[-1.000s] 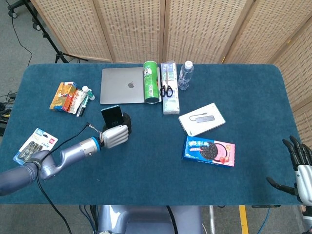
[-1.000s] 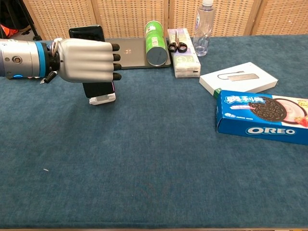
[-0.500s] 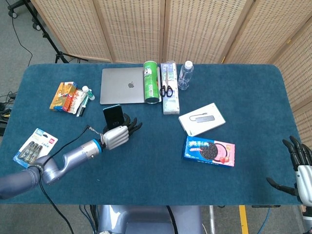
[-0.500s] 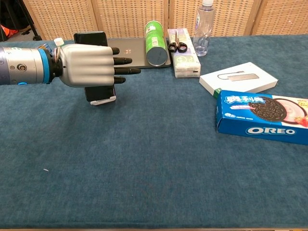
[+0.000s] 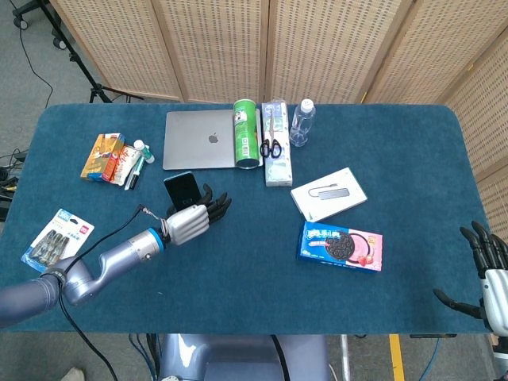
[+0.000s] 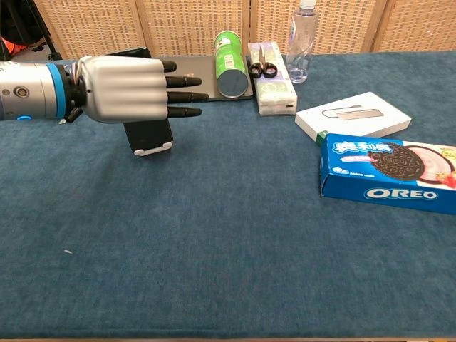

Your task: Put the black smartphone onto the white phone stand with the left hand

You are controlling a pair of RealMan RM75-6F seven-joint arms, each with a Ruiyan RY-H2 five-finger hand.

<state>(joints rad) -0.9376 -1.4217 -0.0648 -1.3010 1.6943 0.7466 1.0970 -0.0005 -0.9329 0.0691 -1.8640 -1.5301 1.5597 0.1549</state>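
Observation:
The black smartphone (image 5: 182, 189) stands upright, leaning back on the white phone stand (image 6: 153, 149); only the stand's front lip shows under it. My left hand (image 5: 193, 220) hovers just in front of the phone with its fingers (image 6: 182, 96) stretched out straight and holding nothing. In the chest view the left hand (image 6: 125, 89) hides the upper half of the smartphone (image 6: 149, 133). My right hand (image 5: 490, 274) hangs off the table's front right corner, fingers apart and empty.
Behind the phone lie a grey laptop (image 5: 202, 139), a green can (image 5: 247, 133), a pair of scissors (image 5: 275, 147) on a plastic-wrapped pack and a water bottle (image 5: 302, 121). A white box (image 5: 329, 193) and an Oreo box (image 5: 341, 246) sit to the right. Snack packets (image 5: 107, 157) and a battery pack (image 5: 57, 236) lie at the left.
My left hand's fingers, curled around the phone a second ago, have straightened and let it go. The phone stays standing on the stand. The right hand has not moved.

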